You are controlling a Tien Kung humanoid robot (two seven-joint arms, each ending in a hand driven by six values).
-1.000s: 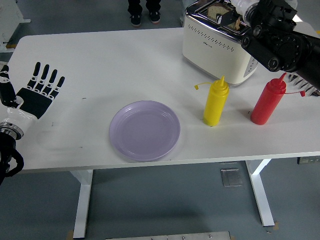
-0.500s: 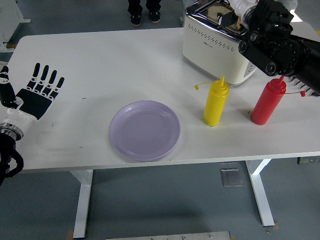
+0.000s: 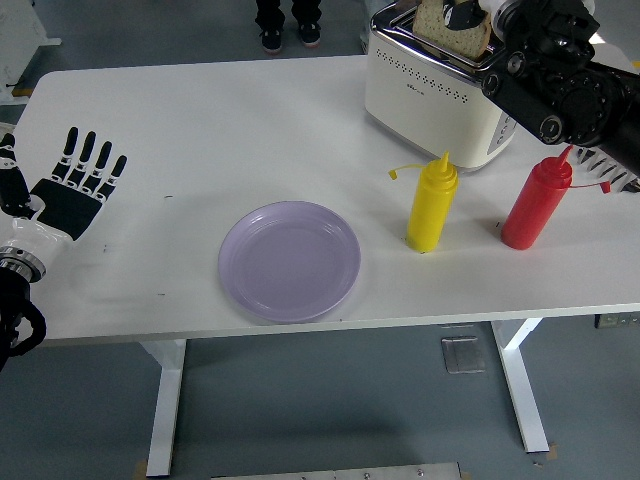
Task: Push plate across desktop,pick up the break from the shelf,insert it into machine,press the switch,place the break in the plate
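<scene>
Plate (image 3: pixel 290 260) near front edge; two bottles (image 3: pixel 432 205) to its right (toaster (image 3: pixel 435 95) behind them, bread (image 3: pixel 452 28) in it)

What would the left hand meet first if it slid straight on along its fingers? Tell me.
Nothing, it seems: the left hand lies open, fingers pointing toward the far side over bare table. The plate sits well to its right.

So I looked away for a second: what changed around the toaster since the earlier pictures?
The bread slice has risen and now stands well out of the toaster slot, where before it sat low inside. The right hand stays at the toaster's top right corner. The left hand lies open at the table's left; plate and both bottles are unmoved.
</scene>
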